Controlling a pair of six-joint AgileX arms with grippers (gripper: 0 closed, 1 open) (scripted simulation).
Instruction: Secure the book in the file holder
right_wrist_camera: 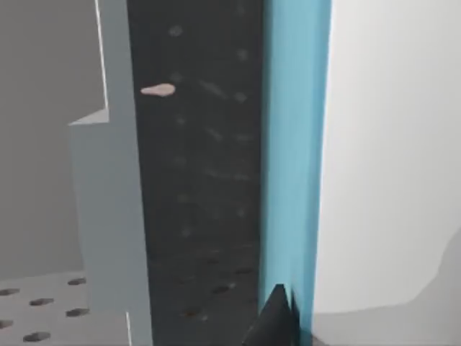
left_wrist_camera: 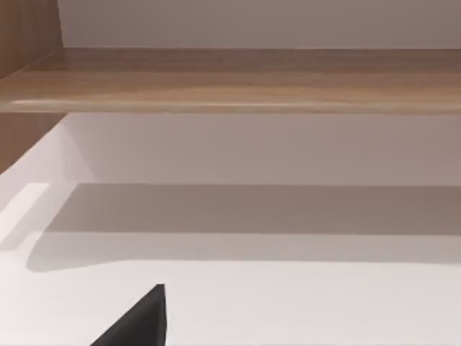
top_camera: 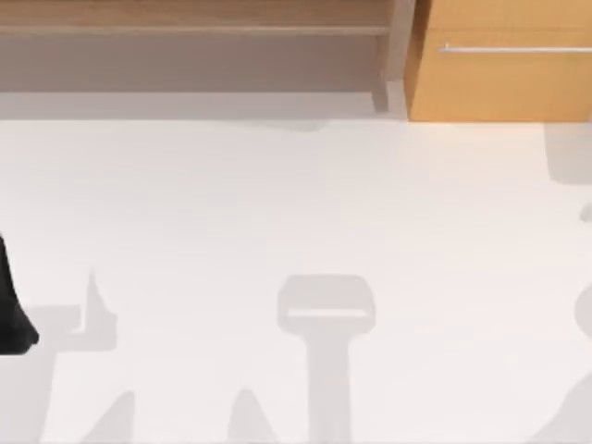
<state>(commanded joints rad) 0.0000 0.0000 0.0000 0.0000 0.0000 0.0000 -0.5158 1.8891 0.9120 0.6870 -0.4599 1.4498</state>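
Right hand [right_wrist_camera: 277, 317]: one dark fingertip shows against the book's teal edge; I cannot tell whether it grips.
Book [right_wrist_camera: 295, 144]: upright, close beside the grey perforated file holder [right_wrist_camera: 108, 216].
Progress: probably near the end; release remains.
Left hand [left_wrist_camera: 137, 324]: idle over the table [top_camera: 296, 203], at its left edge.

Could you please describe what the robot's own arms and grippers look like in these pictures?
Very little of them is visible. The left arm appears in the top view as a plain black tapering shape at the table's left edge. The left gripper's fingers show as a matte black wedge, and the right gripper's fingers as a dark pointed tip. No cables or markings can be seen.
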